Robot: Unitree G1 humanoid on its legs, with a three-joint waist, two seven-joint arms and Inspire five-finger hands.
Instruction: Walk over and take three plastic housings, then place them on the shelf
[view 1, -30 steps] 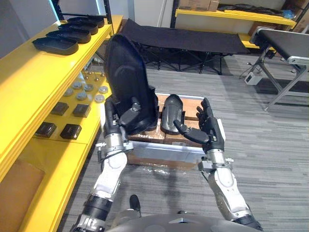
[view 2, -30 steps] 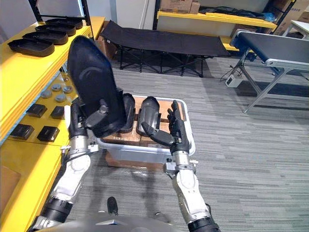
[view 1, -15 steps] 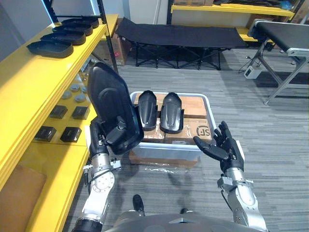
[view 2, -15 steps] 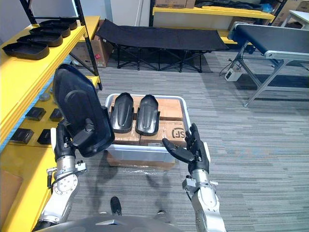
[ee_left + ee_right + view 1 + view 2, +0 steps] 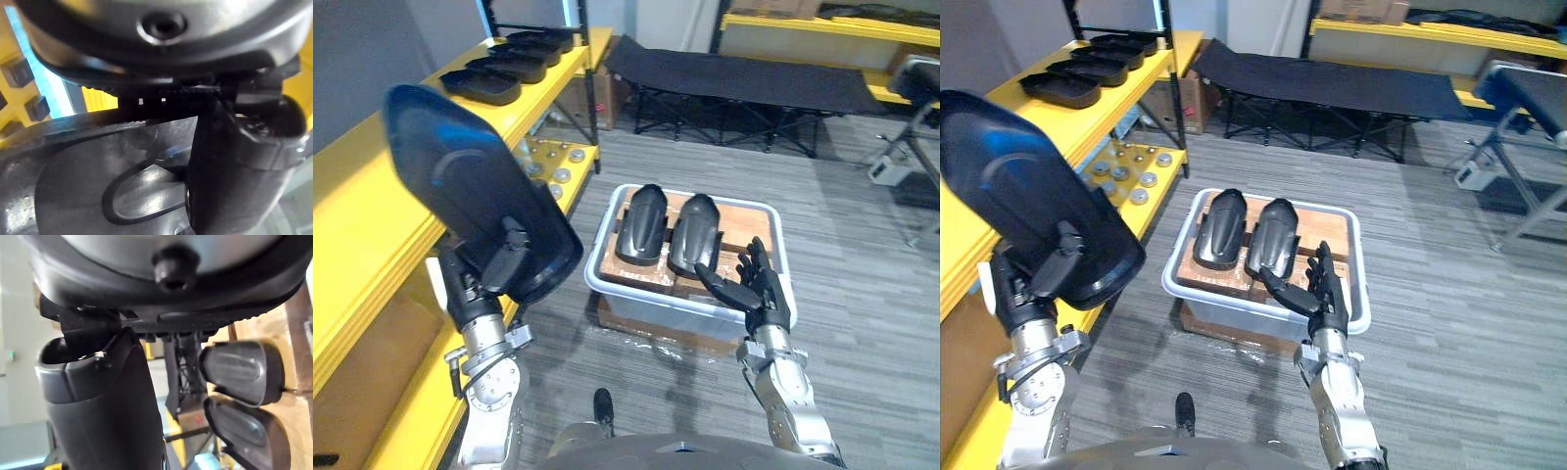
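Left hand [image 5: 475,282], curled round the housing [image 5: 460,186] at mid-left, should level it over the bare yellow shelf [image 5: 362,186]; right hand [image 5: 764,294], lower right, is spread.

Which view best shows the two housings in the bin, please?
The left eye view: both housings lie side by side in the bin, seen from above. The right eye view shows the same; the right wrist view catches them partly, beyond the right hand.
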